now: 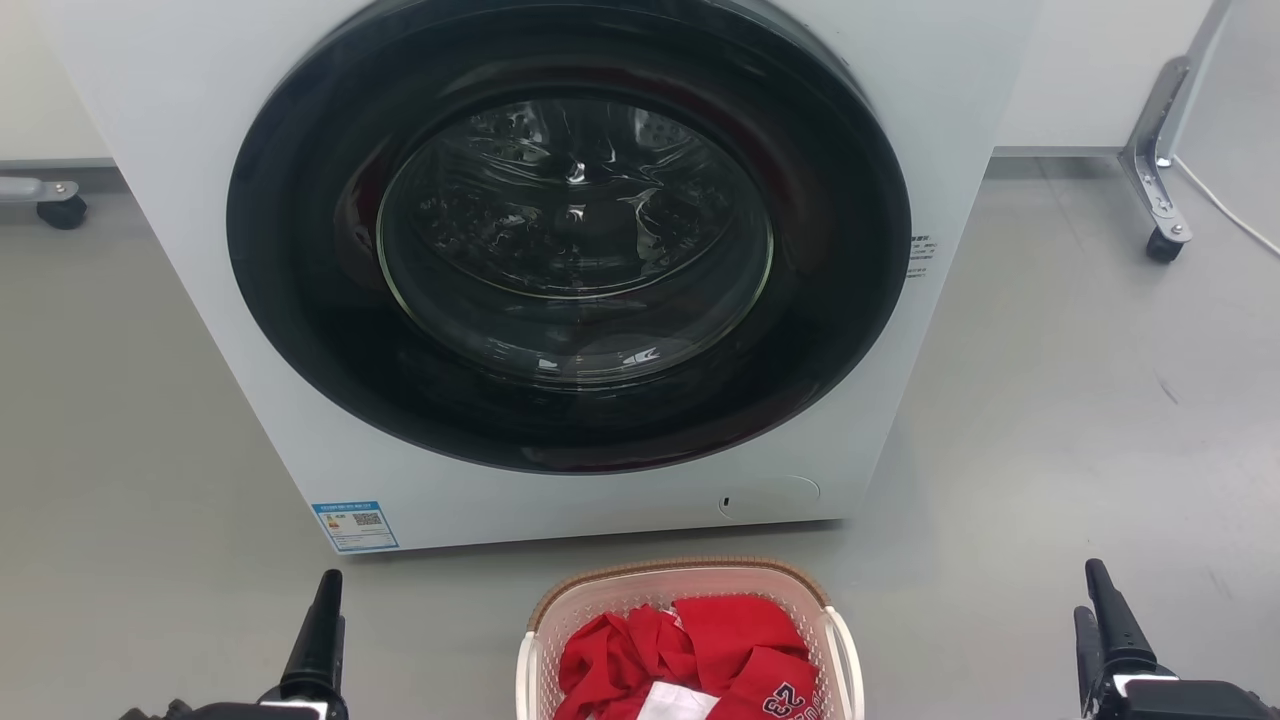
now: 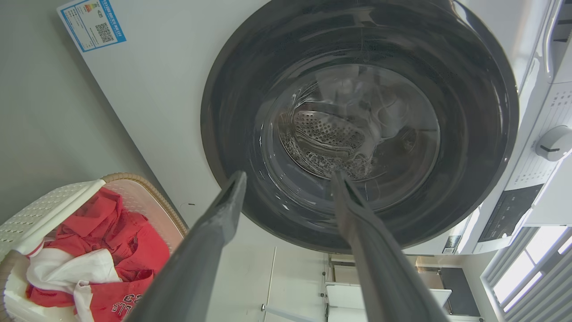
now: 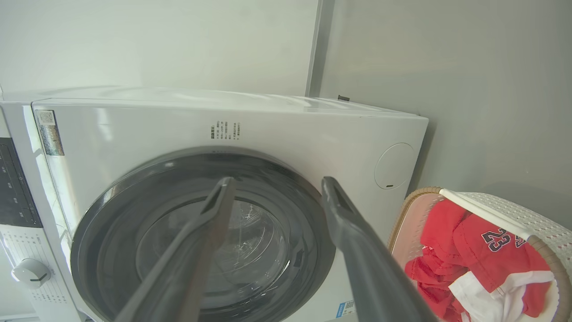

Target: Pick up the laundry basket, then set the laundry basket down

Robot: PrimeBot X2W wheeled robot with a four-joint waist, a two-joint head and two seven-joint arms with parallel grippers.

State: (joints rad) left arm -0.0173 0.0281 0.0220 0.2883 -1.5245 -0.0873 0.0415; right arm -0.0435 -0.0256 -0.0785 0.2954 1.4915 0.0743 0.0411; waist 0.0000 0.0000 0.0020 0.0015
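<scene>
The laundry basket [image 1: 680,573] stands on the grey floor at the bottom centre of the head view, just in front of the washing machine. It is cream-white and perforated, with a brown woven rim and white loop handles on both sides. Red and white clothes [image 1: 700,650] lie inside. My left gripper [image 1: 322,615] hovers to the basket's left and my right gripper [image 1: 1096,605] far to its right, both apart from it. In the left wrist view my left gripper [image 2: 288,179] is open and empty, with the basket [image 2: 147,197] at lower left. My right gripper [image 3: 278,182] is open too, with the basket [image 3: 413,201] at lower right.
A white front-loading washing machine [image 1: 180,200] with its dark round door [image 1: 570,240] shut stands right behind the basket. A metal leg on a caster [image 1: 1160,215] and a white cable are at the far right. Another caster [image 1: 62,208] is at the far left.
</scene>
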